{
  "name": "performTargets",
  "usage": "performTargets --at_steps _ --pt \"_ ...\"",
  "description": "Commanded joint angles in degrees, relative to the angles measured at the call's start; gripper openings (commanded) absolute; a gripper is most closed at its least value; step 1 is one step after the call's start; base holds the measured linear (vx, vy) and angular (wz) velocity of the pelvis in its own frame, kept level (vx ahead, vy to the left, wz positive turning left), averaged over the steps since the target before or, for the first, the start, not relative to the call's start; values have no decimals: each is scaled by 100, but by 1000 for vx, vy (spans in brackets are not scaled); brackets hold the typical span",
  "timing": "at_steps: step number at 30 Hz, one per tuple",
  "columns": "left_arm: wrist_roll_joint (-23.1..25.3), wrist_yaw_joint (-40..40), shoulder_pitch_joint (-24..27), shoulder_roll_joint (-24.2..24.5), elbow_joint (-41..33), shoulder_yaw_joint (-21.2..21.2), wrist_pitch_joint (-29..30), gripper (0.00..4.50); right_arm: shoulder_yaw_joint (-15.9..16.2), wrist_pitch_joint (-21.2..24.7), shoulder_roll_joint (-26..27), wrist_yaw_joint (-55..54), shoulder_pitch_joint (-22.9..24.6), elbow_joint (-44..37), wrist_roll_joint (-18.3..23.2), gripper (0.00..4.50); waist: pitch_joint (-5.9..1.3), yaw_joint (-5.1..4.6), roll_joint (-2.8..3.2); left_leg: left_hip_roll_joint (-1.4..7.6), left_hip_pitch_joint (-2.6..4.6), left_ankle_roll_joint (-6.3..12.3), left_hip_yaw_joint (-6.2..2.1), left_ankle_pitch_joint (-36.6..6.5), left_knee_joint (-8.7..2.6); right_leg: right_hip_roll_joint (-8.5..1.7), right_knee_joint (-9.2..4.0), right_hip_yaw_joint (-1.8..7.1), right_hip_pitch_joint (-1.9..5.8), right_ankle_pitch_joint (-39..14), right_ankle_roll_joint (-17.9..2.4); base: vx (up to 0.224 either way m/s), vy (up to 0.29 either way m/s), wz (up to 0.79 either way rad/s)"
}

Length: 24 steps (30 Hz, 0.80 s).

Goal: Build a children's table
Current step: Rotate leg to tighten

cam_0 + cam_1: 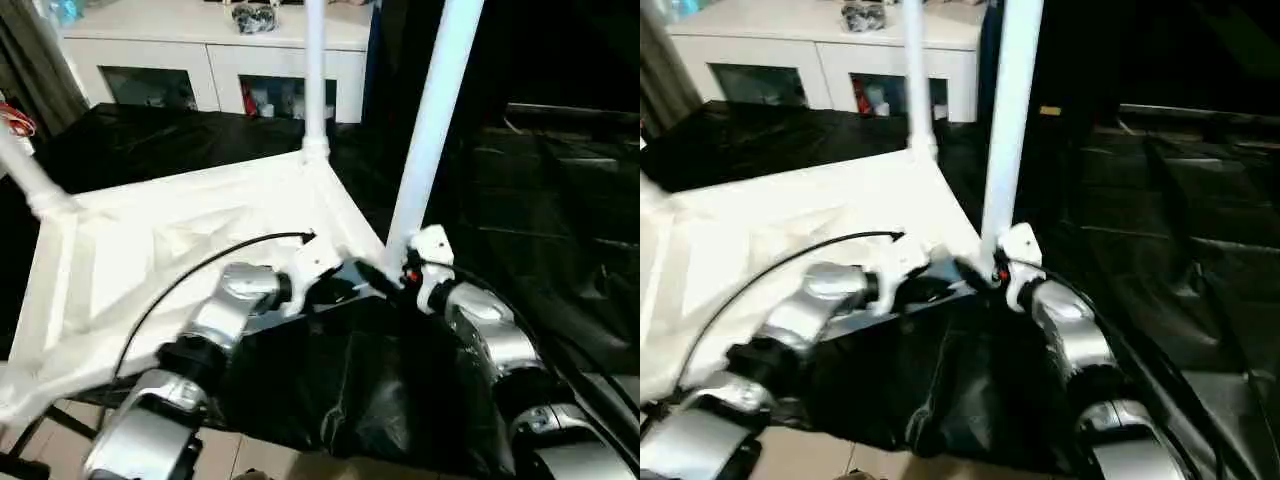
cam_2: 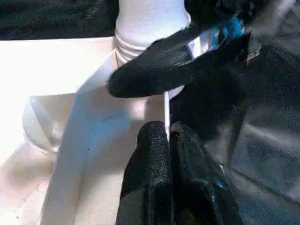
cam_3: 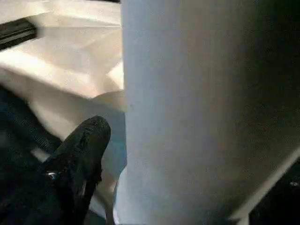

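The white table top [image 1: 150,250] lies upside down on a black-covered surface, ribs facing up. Three white legs stand in its corner sockets: a far one [image 1: 315,70], one at the left [image 1: 25,170], and a near-right one [image 1: 435,110]. My left gripper [image 1: 340,285] is shut on the thin rim [image 2: 166,110] of the top, just beside the near-right corner. My right gripper [image 1: 400,265] is closed around the base of the near-right leg [image 3: 187,112]; one finger [image 2: 164,65] crosses in front of the leg base, while the other is hidden behind it.
A white cabinet with glass doors [image 1: 215,50] stands behind the table. Black sheeting [image 1: 350,390] covers the work surface and drapes over its near edge. A black cable [image 1: 200,265] arcs over my left forearm. More black sheeting lies to the right.
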Motion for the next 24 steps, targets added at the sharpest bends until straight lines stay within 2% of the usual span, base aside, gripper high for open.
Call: performTargets --at_steps 1,5,7,8,11,13,17,20,24 --pt "-295 -600 20 -32 -280 -160 -319 0 416 98 -103 685 243 24 -165 402 -318 25 -81 349 -17 541 -146 -1175 -346 -433 -435 322 241 -1363 -1213 0 0 0" --pt "-357 -1124 35 228 -319 -209 -317 0 561 176 -349 1616 397 -354 62 402 -335 38 -74 369 -19 646 -141 -1057 -329 -419 -377 316 246 -959 -1384 0 0 0" --pt "-380 -1197 35 255 -324 -209 -303 0 564 184 -374 1734 410 -386 94 387 -325 41 -72 374 -13 641 -141 -1091 -336 -427 -382 315 239 -984 -1426 0 0 0" --pt "-438 -1398 24 331 -324 -203 -278 0 618 205 -469 2035 427 -446 149 387 -320 44 -73 376 -5 622 -140 -1127 -341 -427 -392 315 234 -1054 -1420 0 0 0" --pt "-453 -1552 -17 402 -266 -190 -270 0 732 347 -610 2491 449 -558 209 350 -299 70 -83 376 20 511 -141 -1333 -361 -430 -436 321 228 -1457 -1349 0 0 0" --pt "-462 -1590 -28 420 -243 -199 -292 0 757 411 -650 2645 468 -621 235 338 -300 90 -86 387 26 483 -142 -1361 -364 -439 -436 332 223 -1523 -1331 0 0 0" --pt "-490 -1691 -19 432 -260 -214 -235 0 832 512 -713 2878 504 -723 248 308 -315 120 -110 391 22 455 -147 -1237 -363 -445 -414 332 230 -1365 -1329 0 0 0" --pt "-476 -1692 7 429 -270 -227 -241 0 872 540 -727 2955 533 -764 229 285 -320 129 -105 388 12 490 -144 -1140 -353 -445 -398 330 233 -1218 -1364 0 0 0" --pt "-469 -1608 46 378 -279 -219 -240 0 887 640 -674 2931 582 -806 241 271 -308 135 -116 382 10 479 -143 -1183 -354 -454 -416 329 231 -1364 -1341 0 0 0"
